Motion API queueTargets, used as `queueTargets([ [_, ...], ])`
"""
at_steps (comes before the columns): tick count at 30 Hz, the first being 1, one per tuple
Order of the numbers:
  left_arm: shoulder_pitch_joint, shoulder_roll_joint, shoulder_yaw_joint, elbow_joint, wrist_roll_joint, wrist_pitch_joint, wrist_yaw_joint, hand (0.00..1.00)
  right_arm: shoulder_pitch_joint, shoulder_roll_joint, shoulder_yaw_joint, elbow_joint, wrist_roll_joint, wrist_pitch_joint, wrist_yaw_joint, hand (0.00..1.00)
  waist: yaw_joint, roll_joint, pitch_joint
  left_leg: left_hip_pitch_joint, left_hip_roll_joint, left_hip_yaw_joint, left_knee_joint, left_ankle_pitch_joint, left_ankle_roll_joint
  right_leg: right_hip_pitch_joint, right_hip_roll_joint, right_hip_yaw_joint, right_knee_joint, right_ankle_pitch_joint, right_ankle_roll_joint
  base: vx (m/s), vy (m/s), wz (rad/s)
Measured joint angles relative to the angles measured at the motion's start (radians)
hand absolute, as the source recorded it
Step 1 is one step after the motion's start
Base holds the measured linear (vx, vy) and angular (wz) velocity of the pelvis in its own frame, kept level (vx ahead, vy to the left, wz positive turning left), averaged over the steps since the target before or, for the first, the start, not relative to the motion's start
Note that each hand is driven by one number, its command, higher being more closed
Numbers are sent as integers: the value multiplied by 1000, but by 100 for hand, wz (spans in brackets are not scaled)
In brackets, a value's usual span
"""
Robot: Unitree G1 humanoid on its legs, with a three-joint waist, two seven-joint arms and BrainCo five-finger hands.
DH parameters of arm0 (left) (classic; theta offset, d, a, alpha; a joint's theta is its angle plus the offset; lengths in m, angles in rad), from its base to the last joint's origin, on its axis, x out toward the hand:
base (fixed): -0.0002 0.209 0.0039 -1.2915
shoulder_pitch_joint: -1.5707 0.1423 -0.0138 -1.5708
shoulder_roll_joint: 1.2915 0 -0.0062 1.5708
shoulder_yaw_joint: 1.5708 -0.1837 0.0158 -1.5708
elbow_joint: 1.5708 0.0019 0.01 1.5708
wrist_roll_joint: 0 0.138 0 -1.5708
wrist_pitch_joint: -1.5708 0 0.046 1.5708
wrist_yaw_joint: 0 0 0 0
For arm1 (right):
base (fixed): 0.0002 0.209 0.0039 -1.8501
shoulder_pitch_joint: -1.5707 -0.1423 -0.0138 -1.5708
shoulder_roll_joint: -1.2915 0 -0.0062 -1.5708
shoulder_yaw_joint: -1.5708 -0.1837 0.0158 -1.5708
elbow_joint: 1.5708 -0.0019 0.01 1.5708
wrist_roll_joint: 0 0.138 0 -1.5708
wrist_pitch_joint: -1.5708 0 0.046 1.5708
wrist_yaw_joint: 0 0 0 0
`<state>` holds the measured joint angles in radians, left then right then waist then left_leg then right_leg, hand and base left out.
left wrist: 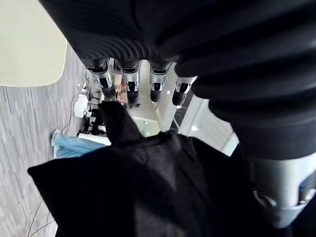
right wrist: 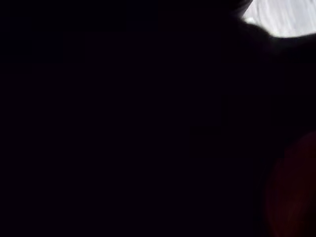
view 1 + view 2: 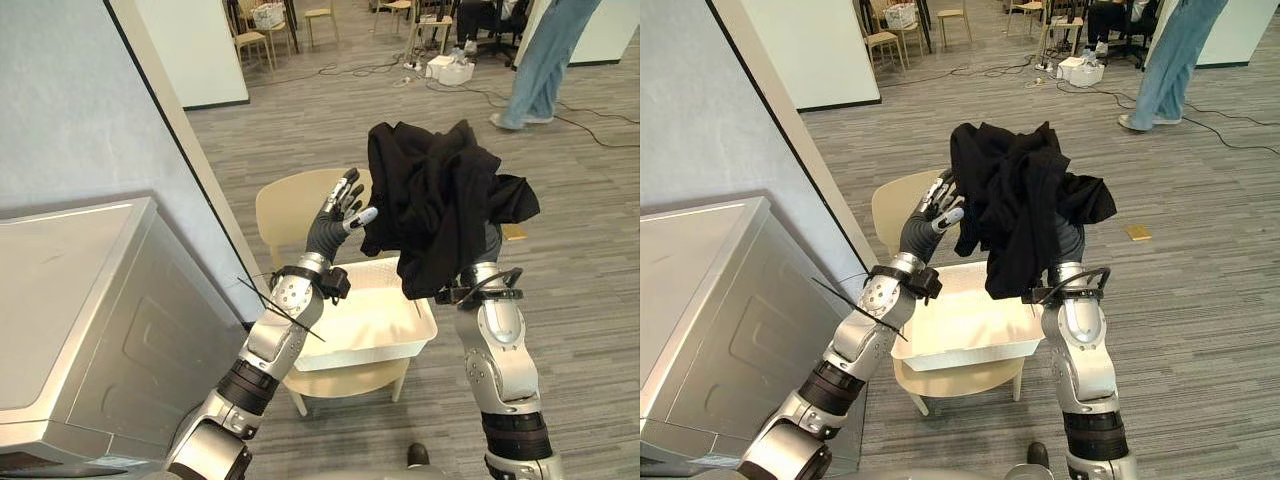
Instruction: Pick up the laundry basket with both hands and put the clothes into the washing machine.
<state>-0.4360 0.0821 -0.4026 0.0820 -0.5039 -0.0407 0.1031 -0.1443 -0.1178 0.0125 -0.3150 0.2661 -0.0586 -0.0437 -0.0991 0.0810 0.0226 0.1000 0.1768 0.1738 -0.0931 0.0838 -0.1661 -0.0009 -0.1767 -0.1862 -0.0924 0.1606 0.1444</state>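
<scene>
Grey washing machine (image 3: 70, 300) at far left, door out of sight; loading judged still to come. Open wood-look floor (image 3: 580, 250) to the right and ahead, wall close on the left. Cream chair (image 3: 285, 205) in the middle, bearing the white laundry basket (image 3: 375, 350), looking empty. Black garment (image 3: 435, 200) high above the basket, draped over the right robot hand; grip hidden, cannot tell. Left robot hand (image 3: 335, 222) spread flat, holding nothing, just beside the cloth. Left to do, by judgement: a leftward swing clear of the machine's corner.

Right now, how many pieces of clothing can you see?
1: a black bundle held up above the white basket, beside the left hand. It may be several pieces bunched together; the basket looks empty.
</scene>
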Motion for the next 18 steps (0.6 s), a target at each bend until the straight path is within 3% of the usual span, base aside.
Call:
queueTargets([
  [16,-180,-23,-146,91,-35,38,2,0,68,14,25,-23,0,3,-1,100,-26,4,-3,5,0,-8,0,0,0,10,-1,-6,0,0,0,-8,0,1],
  [17,-193,-24,-151,95,-35,39,3,100,72,14,28,-23,1,3,-1,100,-29,4,-3,6,0,-7,0,0,0,10,-1,-6,0,0,0,0,0,0],
  [18,-201,-24,-154,97,-35,39,3,100,72,13,28,-23,2,3,-1,100,-30,4,-3,6,0,-7,0,0,0,10,-1,-6,0,-1,0,0,0,0],
])
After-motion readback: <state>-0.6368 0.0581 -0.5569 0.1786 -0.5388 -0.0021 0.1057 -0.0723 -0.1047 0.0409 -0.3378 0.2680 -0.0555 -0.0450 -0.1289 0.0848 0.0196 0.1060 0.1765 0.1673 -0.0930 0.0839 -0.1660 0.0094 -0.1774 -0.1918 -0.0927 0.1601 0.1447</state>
